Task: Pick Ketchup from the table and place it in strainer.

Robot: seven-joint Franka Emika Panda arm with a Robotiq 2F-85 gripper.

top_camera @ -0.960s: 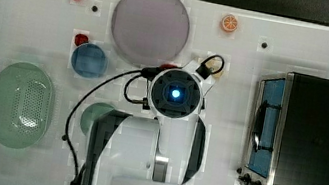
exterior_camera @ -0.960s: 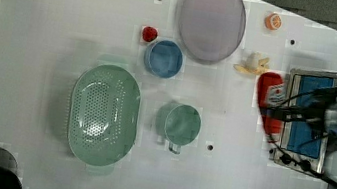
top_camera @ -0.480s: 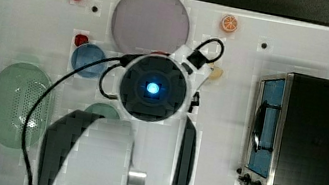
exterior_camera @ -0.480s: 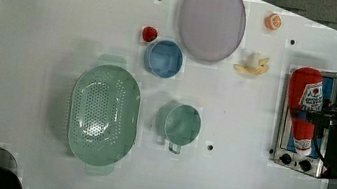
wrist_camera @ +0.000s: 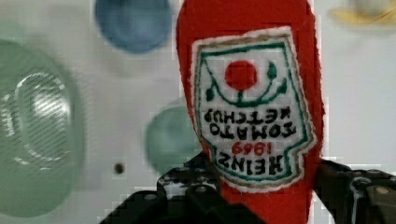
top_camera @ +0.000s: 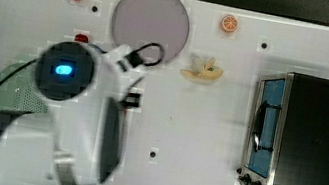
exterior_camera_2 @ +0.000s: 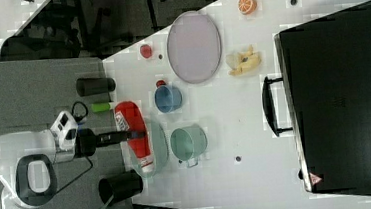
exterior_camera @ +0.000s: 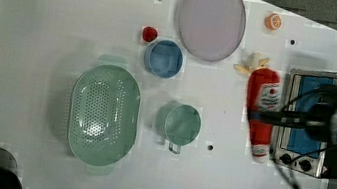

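My end effector (wrist_camera: 261,196) clamps the soft, stitched Ketchup (wrist_camera: 250,93) plush about its middle, aloft above the counter (exterior_camera: 36,54); light and squashy, it should drop easily into the strainer (exterior_camera: 103,112) near the counter's edge.

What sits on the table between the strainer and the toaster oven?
In the left view, the green cup stands between the strainer and the toaster oven.
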